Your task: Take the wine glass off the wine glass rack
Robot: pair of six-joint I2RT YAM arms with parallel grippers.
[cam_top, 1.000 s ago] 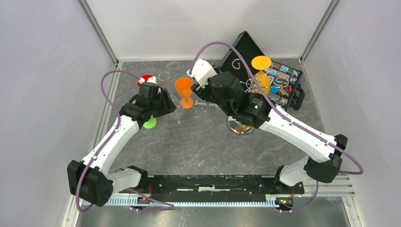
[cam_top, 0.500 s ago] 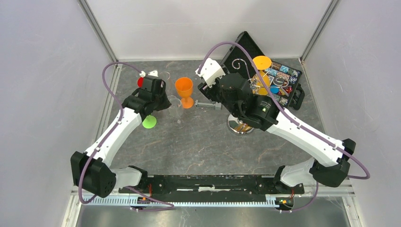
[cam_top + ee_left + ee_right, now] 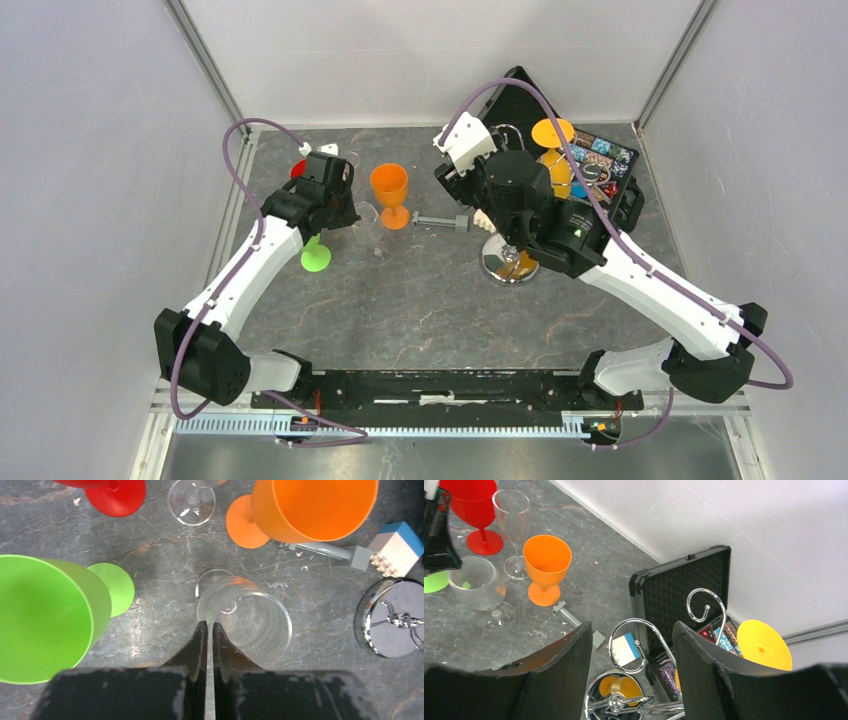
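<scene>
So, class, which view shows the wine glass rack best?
Right wrist: the wine glass rack shows its curled arms and mirrored base. Top external shows it partly hidden beneath the right arm; left wrist catches only the base.

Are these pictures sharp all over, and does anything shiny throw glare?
Top view: even light, soft shadows, a glint on the rack at its mirrored base. Left wrist view: table and clear glass sharp, the near fingers dark. Right wrist view: its close fingers dark and slightly blurred, the orange glass behind crisp.
</scene>
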